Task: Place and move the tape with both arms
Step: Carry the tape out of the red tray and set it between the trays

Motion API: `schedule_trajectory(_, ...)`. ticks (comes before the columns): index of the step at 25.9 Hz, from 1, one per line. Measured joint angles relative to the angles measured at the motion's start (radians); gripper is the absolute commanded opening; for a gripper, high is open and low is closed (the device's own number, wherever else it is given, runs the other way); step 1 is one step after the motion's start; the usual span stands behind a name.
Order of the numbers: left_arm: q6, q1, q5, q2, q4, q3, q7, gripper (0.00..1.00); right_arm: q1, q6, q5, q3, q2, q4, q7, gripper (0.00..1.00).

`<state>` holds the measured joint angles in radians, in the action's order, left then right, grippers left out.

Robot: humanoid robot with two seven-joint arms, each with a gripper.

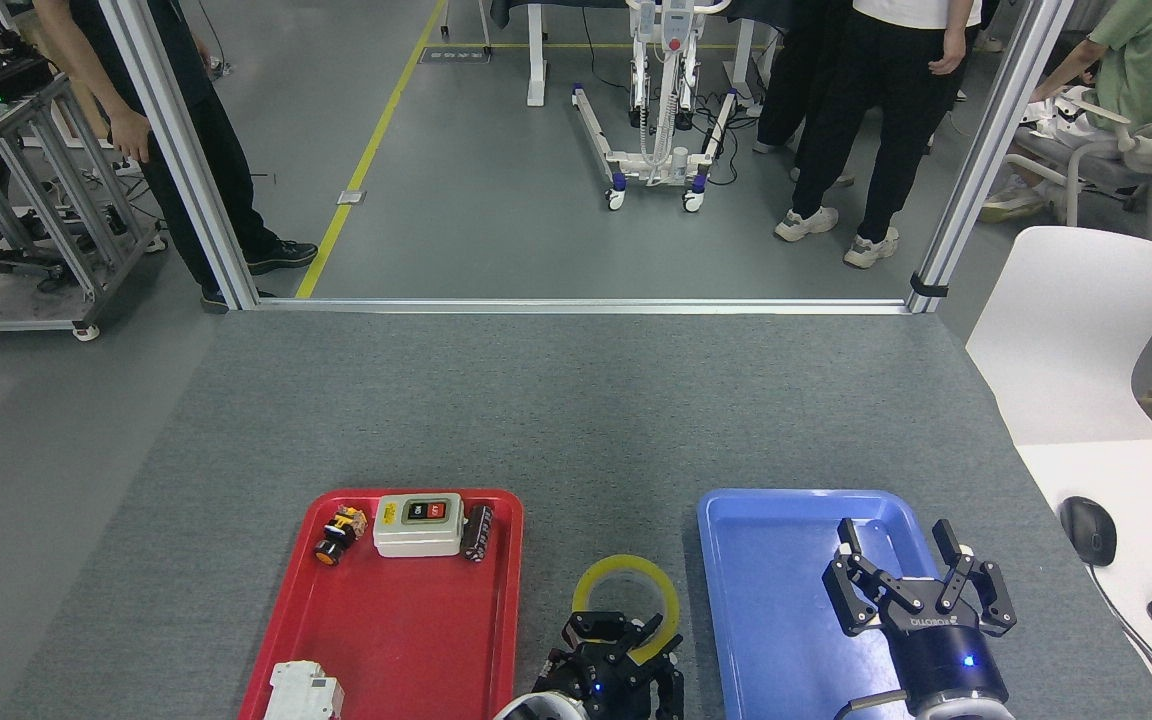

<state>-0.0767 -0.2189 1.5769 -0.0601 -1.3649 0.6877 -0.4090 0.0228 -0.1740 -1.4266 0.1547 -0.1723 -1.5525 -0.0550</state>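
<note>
Head view only, so here goes. The wide roll of translucent yellowish packing tape (626,605) sits in the strip of grey felt-covered desk (576,420) between the flat red plastic tray (376,620) and the flat blue plastic tray (786,600), close to the desk's near edge. The black two-finger left gripper (616,652) is right on the roll's near rim with fingers around it, looks like it's pinching the tape, though I can't tell if the roll is resting on the felt or held just above it. The black two-finger right gripper (921,590) hangs over the blue tray near its right edge, fingers spread, nothing in them.

My read: this is the handover bit, left arm setting the tape down in the middle. Next it'd need to let go and back off, then the right one has to swing left across the tray's rim to grab it.

Other stuff: grey switch box with a red and black button (418,524), small yellow and black part (338,532), dark ribbed cylinder (477,532) along the red tray's far edge, white breaker block (304,692) at its near left corner. None of it sits in the path, only the blue tray's raised rim does
</note>
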Motion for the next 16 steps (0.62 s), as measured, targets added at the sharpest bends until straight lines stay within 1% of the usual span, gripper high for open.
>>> schedule_trajectory(7, -0.01, -0.006, 0.013, -0.006, 0.037, 0.011, 0.0, 0.0, 0.001, -0.002, -0.002, -0.002, 0.006, 0.001, 0.0, 1.0)
schedule_trajectory(8, -0.01, -0.006, 0.017, -0.008, 0.038, 0.012, 0.0, 0.17, 0.002, -0.003, -0.002, -0.002, 0.008, 0.002, 0.0, 1.0)
schedule_trajectory(9, -0.008, -0.004, 0.022, -0.01, 0.038, 0.012, 0.0, 0.42, 0.002, -0.003, -0.002, -0.002, 0.009, 0.002, 0.001, 1.0)
schedule_trajectory(10, -0.007, -0.002, 0.027, -0.011, 0.039, 0.012, 0.0, 0.52, 0.002, -0.003, -0.003, -0.003, 0.01, 0.004, 0.001, 1.0)
schedule_trajectory(16, 0.001, 0.006, 0.048, -0.012, 0.017, 0.01, 0.006, 0.56, 0.002, -0.004, -0.003, -0.007, 0.011, 0.01, 0.003, 1.0)
